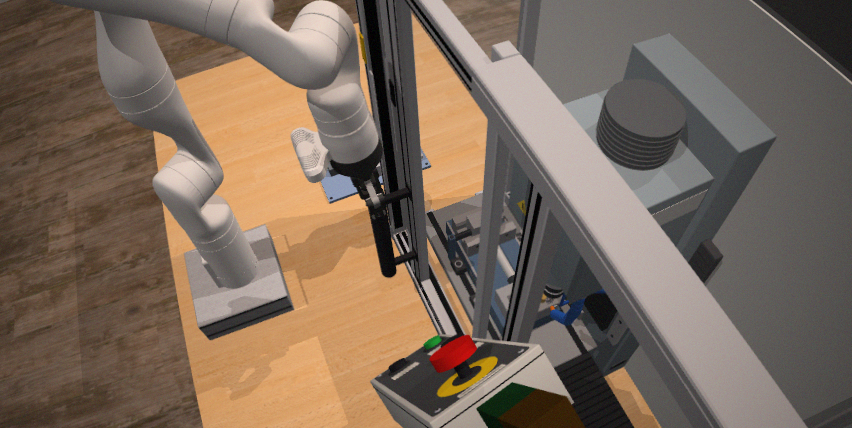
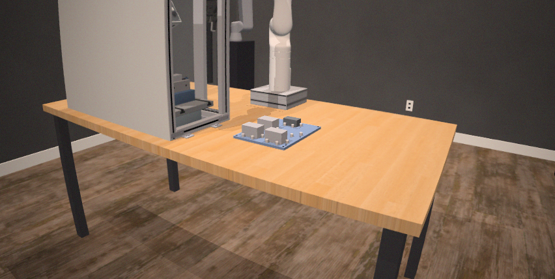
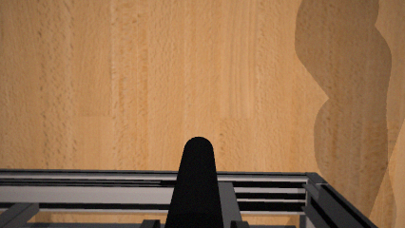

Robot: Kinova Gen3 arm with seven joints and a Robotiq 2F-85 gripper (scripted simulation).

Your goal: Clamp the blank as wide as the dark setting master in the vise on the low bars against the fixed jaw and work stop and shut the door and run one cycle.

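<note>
My gripper (image 1: 373, 202) (image 2: 212, 25) (image 3: 195, 224) stands partly open, its fingertips on either side of the black door handle (image 1: 383, 246) (image 3: 198, 180), with a narrow gap on each side in the wrist view. The door (image 1: 418, 222) (image 2: 199, 44) (image 3: 229, 197) is partly open, short of the guard's corner post (image 2: 224, 44). The dark setting master (image 2: 291, 121) and three light grey blanks (image 2: 252, 130) (image 2: 268, 122) (image 2: 275, 135) stand on the blue plate (image 1: 342, 187) (image 2: 310, 128). The vise area (image 1: 476, 237) is partly hidden by door posts; I cannot tell what lies between the jaws.
The control column carries the black knob (image 1: 400, 365), green button (image 1: 433, 342) and red mushroom button (image 1: 454, 353). I cannot tell whether the knob is in. The guard's rail (image 1: 438, 305) (image 3: 95, 194) runs beside the handle. The machine head (image 1: 640, 126) stands inside the guard.
</note>
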